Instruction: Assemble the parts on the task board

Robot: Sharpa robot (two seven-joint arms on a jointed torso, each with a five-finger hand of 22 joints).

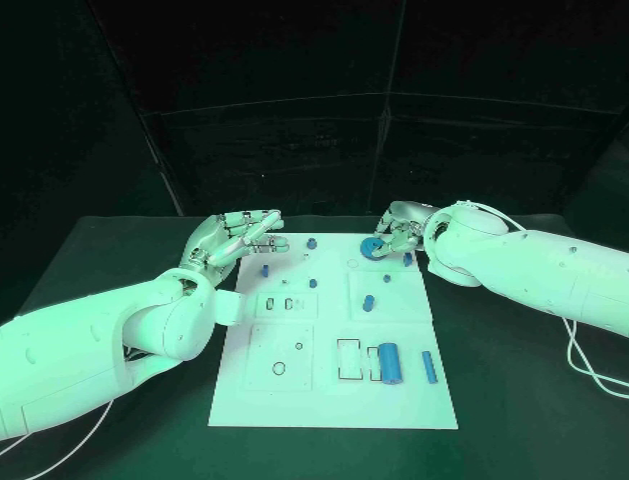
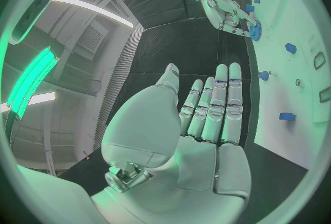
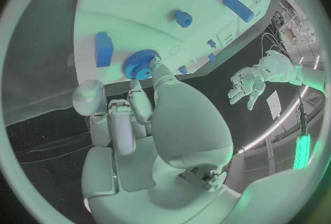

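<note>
The left hand [image 1: 239, 238] hovered beside the task board's [image 1: 329, 405] far left corner, fingers slightly bent and close together, holding nothing; on the black counter [image 1: 112, 250], the right hand [image 1: 401, 235] touched a blue gear [image 1: 375, 249] near the board's far edge.

My left hand [image 2: 207, 119] looks like smooth white plastic with a soft sheen, its wrist shell glossy plastic. At the frame's centre, the task board [image 1: 329, 390] is a flat, matt plate. The blue gear [image 3: 140, 64] looks like ridged plastic. The table [image 1: 530, 400] is dull and black.
</note>
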